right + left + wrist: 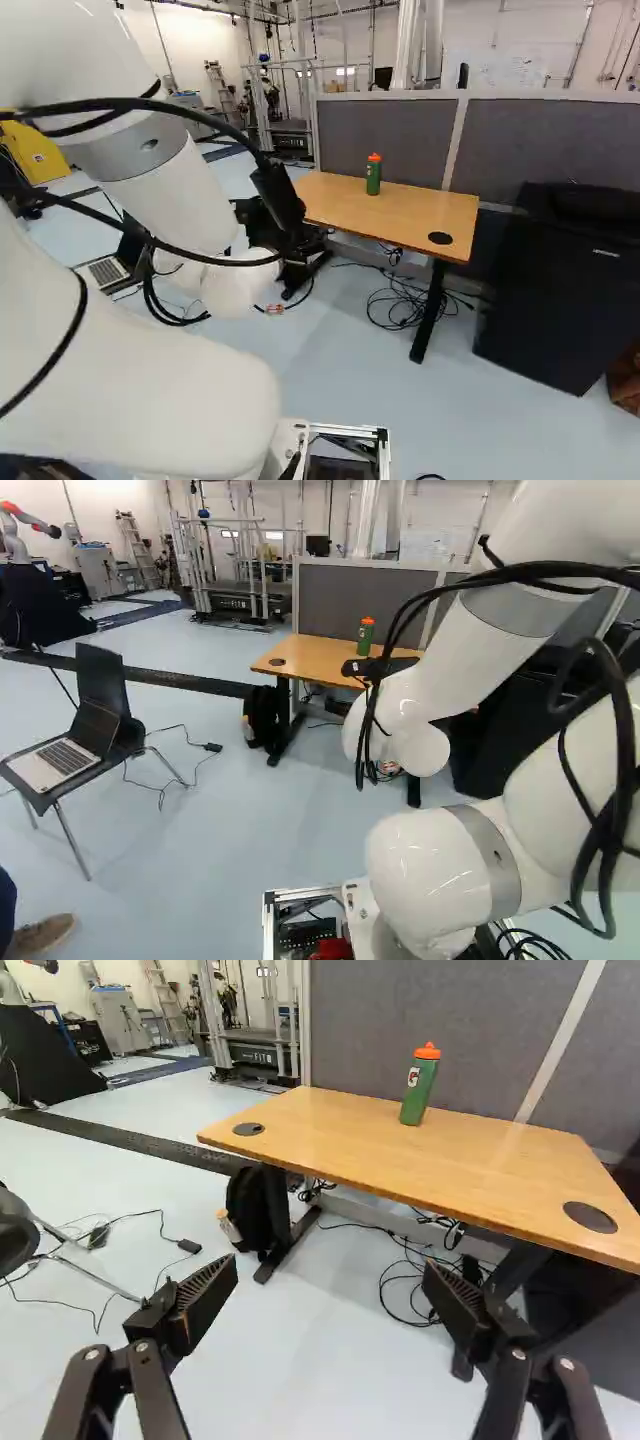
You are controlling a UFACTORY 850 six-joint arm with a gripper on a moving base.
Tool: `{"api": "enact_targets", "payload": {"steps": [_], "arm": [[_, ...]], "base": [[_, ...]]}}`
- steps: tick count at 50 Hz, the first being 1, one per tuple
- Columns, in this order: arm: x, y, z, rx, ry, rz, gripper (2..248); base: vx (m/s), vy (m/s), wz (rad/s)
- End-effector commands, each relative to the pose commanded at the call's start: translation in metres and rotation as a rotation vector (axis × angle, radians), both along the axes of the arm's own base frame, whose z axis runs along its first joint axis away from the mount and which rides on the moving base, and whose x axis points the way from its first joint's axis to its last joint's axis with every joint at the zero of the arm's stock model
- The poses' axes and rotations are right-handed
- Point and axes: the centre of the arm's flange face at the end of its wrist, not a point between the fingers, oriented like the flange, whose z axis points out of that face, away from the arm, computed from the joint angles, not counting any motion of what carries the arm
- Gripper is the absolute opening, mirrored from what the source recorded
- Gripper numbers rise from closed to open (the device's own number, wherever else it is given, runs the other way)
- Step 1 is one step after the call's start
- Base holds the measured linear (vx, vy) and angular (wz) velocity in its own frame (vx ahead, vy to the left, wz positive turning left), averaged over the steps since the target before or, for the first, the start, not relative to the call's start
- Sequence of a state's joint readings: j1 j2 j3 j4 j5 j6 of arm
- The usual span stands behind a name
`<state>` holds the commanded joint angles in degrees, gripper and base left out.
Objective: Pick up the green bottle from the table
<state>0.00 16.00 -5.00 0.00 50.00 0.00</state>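
- Bottle stands upright on the table, nearer its far edge; long axis vertical, orange cap pointing up.
- Gripper is on the table's near side, its 2 fingers spread wide with nothing pinched.
- Partition rises behind the table.
- Backpack sits on the floor by 1 table leg.
- Chair with a laptop is left of the table in the left base view.
- Cables lie coiled under the table.

White walls back a grey partition and, seemingly, a ladder.
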Motion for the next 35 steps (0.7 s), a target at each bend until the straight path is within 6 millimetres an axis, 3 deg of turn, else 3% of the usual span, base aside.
{"api": "enact_targets", "payload": {"steps": [35], "arm": [[0.0000,0.0000,0.0000,0.000,0.000,0.000,247]], "base": [[0.166,-0.022,-0.155]]}}
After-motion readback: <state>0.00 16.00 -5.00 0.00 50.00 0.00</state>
